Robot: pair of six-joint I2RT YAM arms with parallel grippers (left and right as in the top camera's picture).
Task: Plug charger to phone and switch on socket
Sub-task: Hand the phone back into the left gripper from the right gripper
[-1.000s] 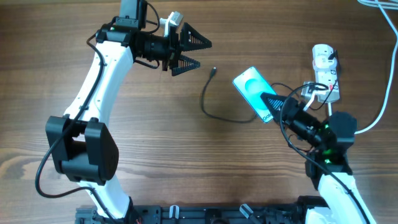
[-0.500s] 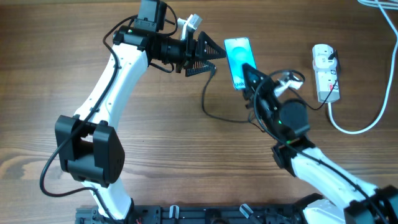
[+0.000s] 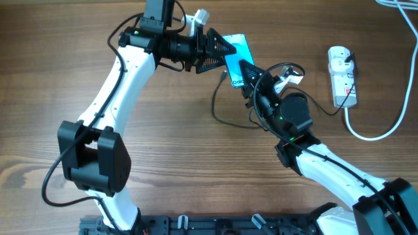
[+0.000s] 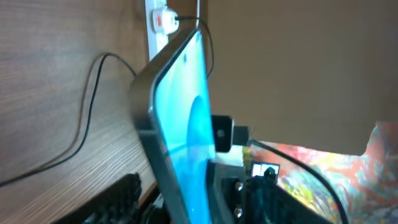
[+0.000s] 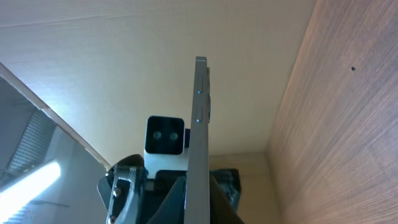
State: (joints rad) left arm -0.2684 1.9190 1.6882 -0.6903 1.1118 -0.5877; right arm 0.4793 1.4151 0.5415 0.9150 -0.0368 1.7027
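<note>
The left arm [image 3: 124, 72] rises from the near left, bends, and points its wrist rightward; the left gripper [image 3: 219, 53] has its fingers spread apart. The right arm [image 3: 326, 166] stretches from the near right toward the far left, and the right gripper [image 3: 247, 70] is clamped on the phone [image 3: 236, 46], raised off the bench.

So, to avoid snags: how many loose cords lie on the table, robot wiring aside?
2: the thin black charger looping at centre, and the white cord curving from the socket toward the right edge. Stretches may be hidden.
</note>
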